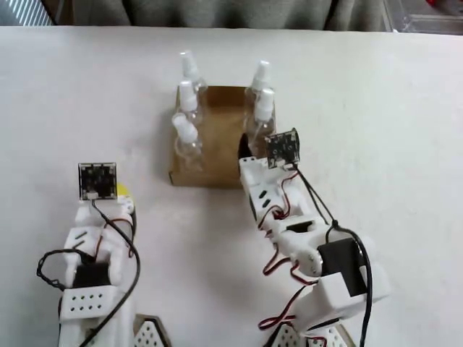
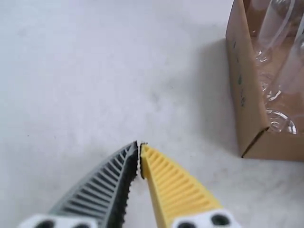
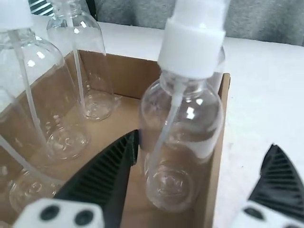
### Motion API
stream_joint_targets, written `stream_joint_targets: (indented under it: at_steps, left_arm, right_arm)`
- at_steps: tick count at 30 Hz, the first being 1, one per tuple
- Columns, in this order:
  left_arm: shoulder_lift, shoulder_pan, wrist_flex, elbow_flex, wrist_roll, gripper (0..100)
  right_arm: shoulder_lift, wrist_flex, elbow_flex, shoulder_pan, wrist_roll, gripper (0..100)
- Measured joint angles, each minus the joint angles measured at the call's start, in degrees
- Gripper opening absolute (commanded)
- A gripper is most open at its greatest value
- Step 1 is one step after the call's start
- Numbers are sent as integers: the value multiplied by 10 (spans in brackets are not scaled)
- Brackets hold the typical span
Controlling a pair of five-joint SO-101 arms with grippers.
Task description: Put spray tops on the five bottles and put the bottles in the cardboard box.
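The open cardboard box (image 1: pixel 217 155) stands mid-table with several clear bottles in it, each with a white spray top. Three stand along one side (image 1: pixel 187 108) and two along the other (image 1: pixel 262 101). My right gripper (image 1: pixel 249 150) is at the box's near right corner. In the right wrist view it (image 3: pixel 204 142) is open, and its black fingers (image 3: pixel 109 175) straddle the nearest bottle (image 3: pixel 183 118) and the box wall (image 3: pixel 219 142). My left gripper (image 2: pixel 139 148) is shut on nothing, low over bare table to the left of the box (image 2: pixel 244 95), seen from above at the front left (image 1: pixel 121 192).
The white table (image 1: pixel 376 108) stretches bare on both sides of the box and beyond it to the far edge. Red and black cables (image 1: pixel 289 217) run along the right arm. More bottles (image 3: pixel 33 99) stand deeper in the box.
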Motion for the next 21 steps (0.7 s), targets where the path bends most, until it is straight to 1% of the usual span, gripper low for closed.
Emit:
stream_joint_targets:
  at_steps: [3,13,21]
  left_arm:
    - [0,0,0,0,0,20]
    - [0,0,-3,0,0,20]
    - [0,0,-3,0,0,20]
  right_arm:
    - [-8,1,3,-12,0,343]
    - [-68,1,34,-11,0,343]
    - [-142,1,92,-11,0,341]
